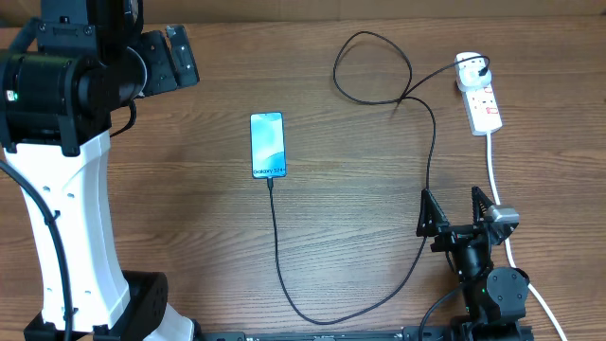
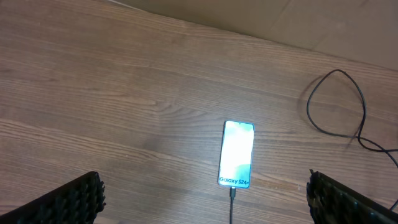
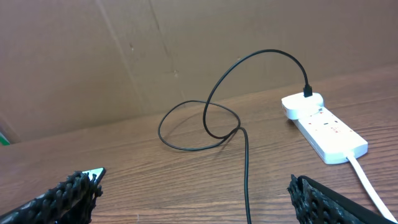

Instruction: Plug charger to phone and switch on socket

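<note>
The charger looks seated in the phone, so left gripper and right gripper hang spread, empty, with the socket switch still to press.

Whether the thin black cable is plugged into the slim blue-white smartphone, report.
Plugged in, apparently: the thin black cable ends straight at the bottom edge of the smartphone, no gap visible.

White arm shell, black joints, ribbed jaws
</note>
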You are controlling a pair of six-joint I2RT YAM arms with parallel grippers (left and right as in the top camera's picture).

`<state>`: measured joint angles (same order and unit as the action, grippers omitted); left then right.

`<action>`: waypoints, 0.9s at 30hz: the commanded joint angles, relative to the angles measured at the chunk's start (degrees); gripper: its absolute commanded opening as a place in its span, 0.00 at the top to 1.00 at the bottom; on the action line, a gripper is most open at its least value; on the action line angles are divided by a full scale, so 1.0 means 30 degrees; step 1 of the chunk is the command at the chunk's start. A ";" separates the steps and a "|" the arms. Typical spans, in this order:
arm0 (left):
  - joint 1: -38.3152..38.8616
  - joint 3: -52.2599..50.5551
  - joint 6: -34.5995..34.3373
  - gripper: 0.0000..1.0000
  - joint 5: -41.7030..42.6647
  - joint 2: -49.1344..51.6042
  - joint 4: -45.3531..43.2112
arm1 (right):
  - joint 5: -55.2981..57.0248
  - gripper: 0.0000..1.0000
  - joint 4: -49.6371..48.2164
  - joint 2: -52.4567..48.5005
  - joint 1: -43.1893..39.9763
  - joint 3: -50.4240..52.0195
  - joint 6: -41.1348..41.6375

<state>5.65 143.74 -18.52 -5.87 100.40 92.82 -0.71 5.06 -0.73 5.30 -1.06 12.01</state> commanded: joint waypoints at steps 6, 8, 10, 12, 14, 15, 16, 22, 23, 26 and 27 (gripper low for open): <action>-0.0015 0.0168 -0.0248 0.00 -0.1341 -0.0248 -0.0051 | -0.0066 0.00 -0.0087 0.0189 0.0087 0.0204 0.0117; -0.0015 -0.0699 -0.0262 0.00 -0.1392 -0.0962 -0.0299 | -0.0066 0.00 -0.0087 0.0189 0.0087 0.0204 0.0117; -0.0015 -0.2178 -0.0255 0.00 -0.1224 -0.1974 -0.1195 | -0.0073 0.00 -0.0087 0.0189 0.0087 0.0204 0.0117; -0.0015 -0.5814 -0.0248 0.00 -0.1086 -0.4255 -0.4167 | -0.0066 0.00 -0.0087 0.0189 0.0087 0.0204 0.0117; -0.0015 -0.8830 0.0051 0.00 -0.0845 -0.6091 -0.6776 | -0.0066 0.00 -0.0087 0.0189 0.0087 0.0204 0.0117; -0.0015 -1.1009 0.0699 0.00 -0.0437 -0.7453 -0.8655 | -0.0066 0.00 -0.0087 0.0189 0.0087 0.0204 0.0117; -0.0015 -1.2524 0.1224 0.00 -0.0131 -0.8400 -0.9974 | -0.0066 0.00 -0.0087 0.0189 0.0087 0.0204 0.0117; -0.0197 -2.0946 0.4619 0.01 0.1523 -1.4010 -1.6939 | -0.0066 0.00 -0.0087 0.0189 0.0087 0.0204 0.0117; -0.0364 -2.2076 0.5209 0.00 0.2033 -1.4768 -1.7813 | -0.0066 0.00 -0.0087 0.0189 0.0087 0.0204 0.0117; -0.1180 -2.5660 0.6863 0.00 0.3861 -1.7194 -2.0327 | -0.0066 0.00 -0.0087 0.0189 0.0087 0.0204 0.0117; -0.1384 -2.6476 0.7133 0.00 0.4167 -1.7770 -2.0844 | -0.0066 0.00 -0.0087 0.0189 0.0087 0.0204 0.0117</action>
<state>3.66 72.62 -5.21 -0.12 52.05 33.69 -1.06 5.15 -0.73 5.30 -1.06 12.01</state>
